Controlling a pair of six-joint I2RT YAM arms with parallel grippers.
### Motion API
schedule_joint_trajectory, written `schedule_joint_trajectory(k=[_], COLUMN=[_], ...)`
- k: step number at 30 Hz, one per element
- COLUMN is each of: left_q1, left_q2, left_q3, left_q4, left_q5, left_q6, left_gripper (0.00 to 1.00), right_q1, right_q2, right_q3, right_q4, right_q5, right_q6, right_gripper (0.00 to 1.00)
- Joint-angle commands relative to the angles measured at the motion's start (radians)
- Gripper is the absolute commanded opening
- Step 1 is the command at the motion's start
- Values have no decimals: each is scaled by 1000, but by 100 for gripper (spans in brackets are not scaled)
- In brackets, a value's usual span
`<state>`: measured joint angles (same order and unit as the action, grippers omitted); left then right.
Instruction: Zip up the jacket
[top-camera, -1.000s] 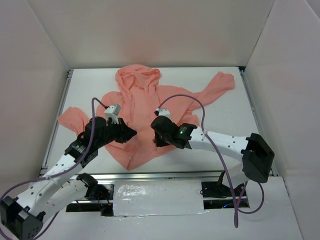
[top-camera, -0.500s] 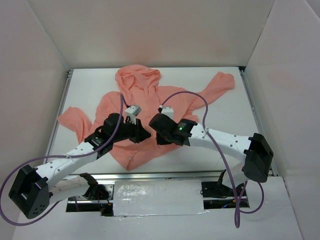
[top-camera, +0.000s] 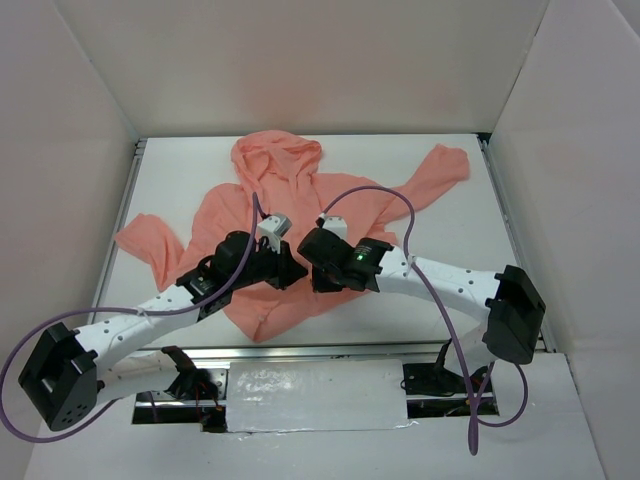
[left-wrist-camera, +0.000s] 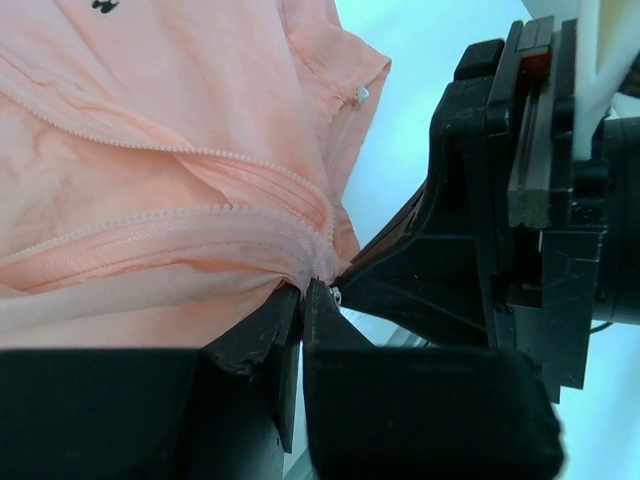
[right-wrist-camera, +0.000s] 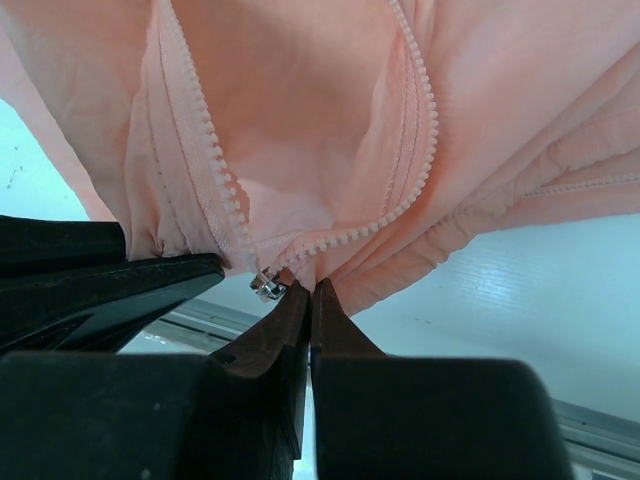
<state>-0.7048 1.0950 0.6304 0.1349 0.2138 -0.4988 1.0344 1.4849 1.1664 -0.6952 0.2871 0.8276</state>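
Right wrist view shows the right gripper (right-wrist-camera: 309, 292) clamped on the jacket (right-wrist-camera: 320, 120) beside a metal zipper piece (right-wrist-camera: 266, 287), the left gripper (left-wrist-camera: 304, 292) pinching the opposite hem, and the garment spread on the table (top-camera: 460, 220); the step looks like joining the zipper's foot, so next the two ends need seating together.

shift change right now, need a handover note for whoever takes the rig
Left gripper: shut on the hem of the jacket, at the zipper's base.
Right gripper: shut on the hem beside it, tips next to the slider.
Jacket: spread on the table, hood at the far end.
Done: both grippers hold the hem at the zipper's base.
Left: teeth stand apart above the slider; zip up.
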Motion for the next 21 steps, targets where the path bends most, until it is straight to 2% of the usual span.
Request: schedule_joint_trajectory(k=[1, 7, 21], left_q1=[-16, -35, -105], left_q2=[-29, -21, -27], left_q3=[6, 17, 51], left_q4=[46, 26, -67], left_q5=[-70, -103, -257], left_q6=[28, 36, 22], left_gripper=[0, 0, 0], right_q1=[12, 9, 10], right_q2=[-21, -37, 21], right_q3=[10, 9, 95], right_q4=[-9, -1, -118], right_q5=[-3, -3, 81], right_q6=[39, 56, 142], right_gripper=[0, 0, 0])
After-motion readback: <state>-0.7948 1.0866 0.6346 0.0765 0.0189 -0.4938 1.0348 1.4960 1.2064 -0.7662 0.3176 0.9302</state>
